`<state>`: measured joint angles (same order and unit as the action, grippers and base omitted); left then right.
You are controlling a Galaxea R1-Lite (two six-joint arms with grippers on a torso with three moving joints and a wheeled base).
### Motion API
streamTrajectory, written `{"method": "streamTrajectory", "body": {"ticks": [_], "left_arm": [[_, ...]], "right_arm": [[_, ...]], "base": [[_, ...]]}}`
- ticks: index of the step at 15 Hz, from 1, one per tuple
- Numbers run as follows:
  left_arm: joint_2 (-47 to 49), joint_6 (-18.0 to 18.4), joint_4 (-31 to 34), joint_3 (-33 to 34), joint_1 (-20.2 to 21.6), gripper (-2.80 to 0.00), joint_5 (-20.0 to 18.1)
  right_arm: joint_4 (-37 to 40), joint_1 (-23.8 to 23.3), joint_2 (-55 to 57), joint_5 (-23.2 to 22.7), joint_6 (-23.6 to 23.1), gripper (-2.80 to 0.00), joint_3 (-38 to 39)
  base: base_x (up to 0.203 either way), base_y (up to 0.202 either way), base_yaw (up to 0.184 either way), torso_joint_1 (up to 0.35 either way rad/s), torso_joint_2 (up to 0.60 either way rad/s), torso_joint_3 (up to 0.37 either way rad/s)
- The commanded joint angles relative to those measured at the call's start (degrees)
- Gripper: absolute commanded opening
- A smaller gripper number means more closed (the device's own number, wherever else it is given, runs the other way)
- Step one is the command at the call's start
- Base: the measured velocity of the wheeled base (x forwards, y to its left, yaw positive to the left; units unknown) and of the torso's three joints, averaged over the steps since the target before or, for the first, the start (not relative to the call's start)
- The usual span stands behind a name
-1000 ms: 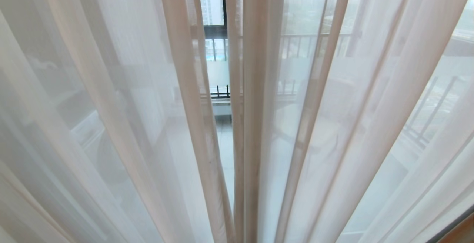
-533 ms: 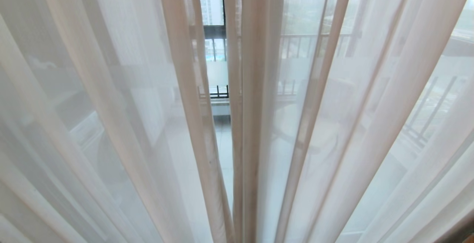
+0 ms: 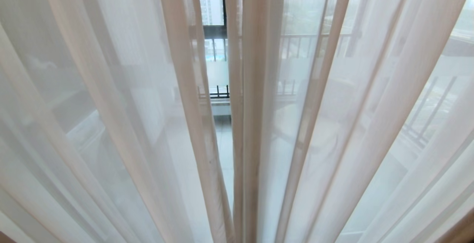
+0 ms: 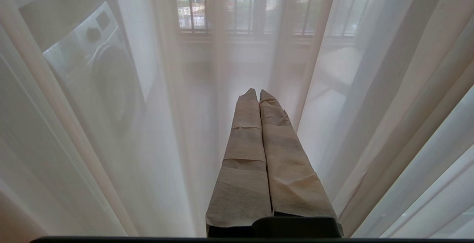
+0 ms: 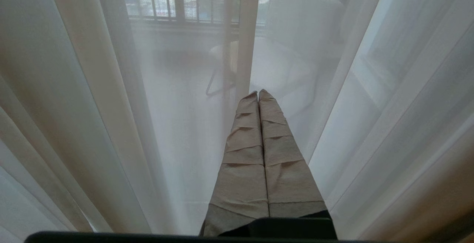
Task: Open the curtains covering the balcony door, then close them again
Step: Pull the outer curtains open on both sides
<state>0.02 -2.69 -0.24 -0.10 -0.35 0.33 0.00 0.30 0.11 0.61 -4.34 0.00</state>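
The curtains (image 3: 333, 124) are thin cream-white sheers hanging in long folds across the whole head view. A narrow gap runs down the middle. Through that gap shows the balcony door (image 3: 217, 73), as clear glass with a frosted white band. Neither gripper is in the head view. My left gripper (image 4: 258, 92) is shut, its tape-wrapped fingers (image 4: 244, 146) pressed together and pointing at the sheers (image 4: 370, 106) with nothing between them. My right gripper (image 5: 258, 92) is also shut and empty, close in front of the sheer folds (image 5: 111, 106).
Behind the sheers stand a washing machine (image 4: 100, 69) on the left and a white chair (image 5: 296, 28) on the right. A dark barred railing (image 3: 296, 46) runs along the far side of the balcony. A brown edge (image 3: 463, 230) shows at the lower right.
The sheer folds at the far left and lower right have swayed a little and now cover more of the brown edge. The middle gap stays as it was.
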Motion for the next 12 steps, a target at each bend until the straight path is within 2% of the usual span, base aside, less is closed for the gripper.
{"method": "streamTrajectory", "body": {"ticks": [1, 12], "left_arm": [[-0.02, -0.03, -0.02, 0.09, 0.0, -2.8, 0.02], [-0.02, -0.03, -0.02, 0.01, 0.0, -2.8, 0.02]], "right_arm": [[0.0, 0.05, -0.02, 0.0, -0.06, -2.8, 0.0], [0.0, 0.05, -0.02, 0.0, -0.06, -2.8, 0.0]], "base": [[0.0, 0.0, 0.0, 0.0, 0.0, 0.0], [0.0, 0.0, 0.0, 0.0, 0.0, 0.0]]}}
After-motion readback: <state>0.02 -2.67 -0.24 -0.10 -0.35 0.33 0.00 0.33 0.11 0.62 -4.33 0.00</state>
